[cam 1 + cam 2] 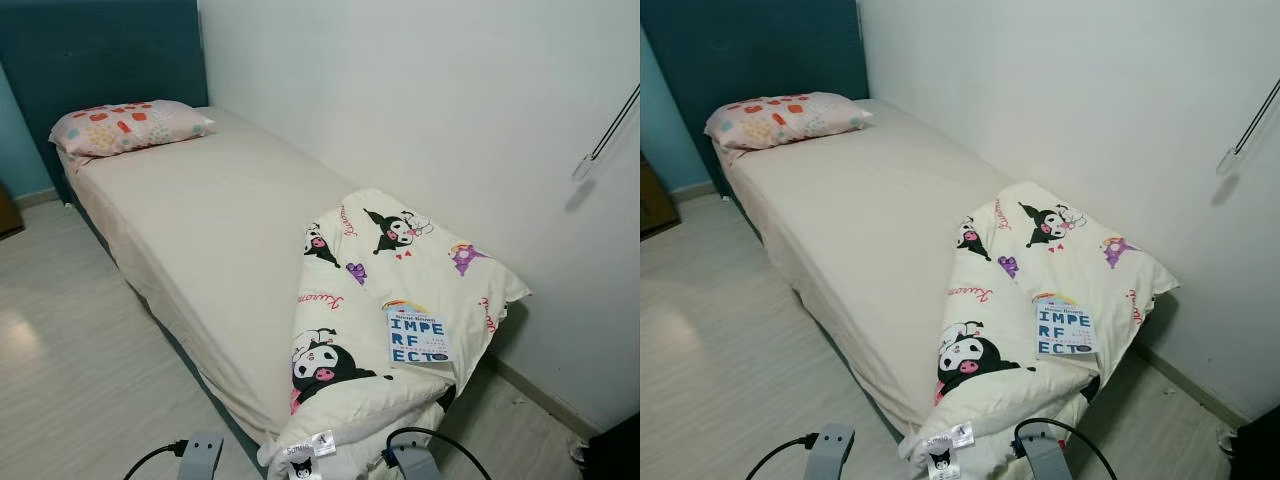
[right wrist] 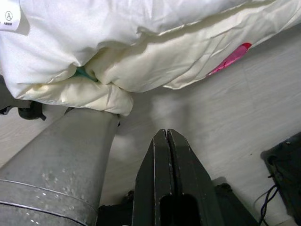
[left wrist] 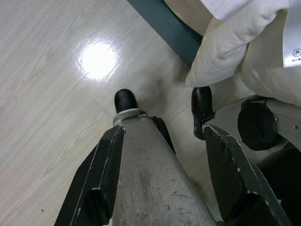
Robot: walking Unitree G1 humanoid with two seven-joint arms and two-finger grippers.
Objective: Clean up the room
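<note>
**Bed untidy, both arms idle at the foot end**

Bedding is your main finding. A cartoon-print duvet (image 1: pixel 385 300) lies bundled across the foot of the single bed (image 1: pixel 200 230), one corner spilling over the mattress edge toward the floor, probably because it was pushed aside rather than spread. A book (image 1: pixel 418 337) with "IMPERFECT" on its cover rests flat on top of the bundle, near the wall side. At the head end a patterned pillow (image 1: pixel 128 127) sits square against the teal headboard (image 1: pixel 100 50), and the cream sheet between looks smooth.

You have both arms hanging low beside the robot's legs, in front of the foot of the bed. The left gripper (image 3: pixel 160 169) points at the floor with its fingers spread wide and nothing between them. The right gripper (image 2: pixel 167 160) also points down, fingers pressed together and empty, just beside the hanging duvet corner.

Flooring is pale wood-look plank (image 1: pixel 70 340) with a ceiling-light glare on it. The white wall (image 1: pixel 420 100) runs along the bed's far side. A dark object (image 1: pixel 615 450) stands on the floor by the wall; I cannot identify it.

My judgement: no tidying has begun here, and the book needs lifting before the duvet is handled.
</note>
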